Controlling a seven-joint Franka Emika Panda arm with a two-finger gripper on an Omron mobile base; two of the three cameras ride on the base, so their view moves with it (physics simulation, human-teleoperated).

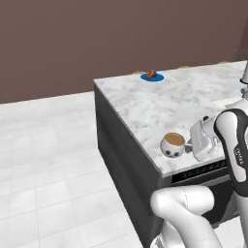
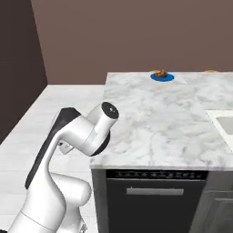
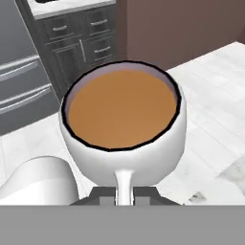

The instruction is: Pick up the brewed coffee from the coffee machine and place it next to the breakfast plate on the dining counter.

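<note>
White mug [image 1: 173, 145] of brown coffee sits right at the gripper [image 1: 190, 144], handle side toward the hand, body sticking out to the left of it in the left base view. Hand view: mug [image 3: 123, 129] dead centre, its handle running straight down between the two dark finger tips, which sit tight on either side of it, so the pincer is clamped on the handle. Mug is upright, coffee level, in the air in front of the marble dining counter [image 1: 160, 104], not over its top. Blue breakfast plate [image 1: 152, 76] lies at the far edge of the counter [image 2: 159, 113], well apart from the mug. Plate [image 2: 162, 76] carries a brown bun and red bit.
</note>
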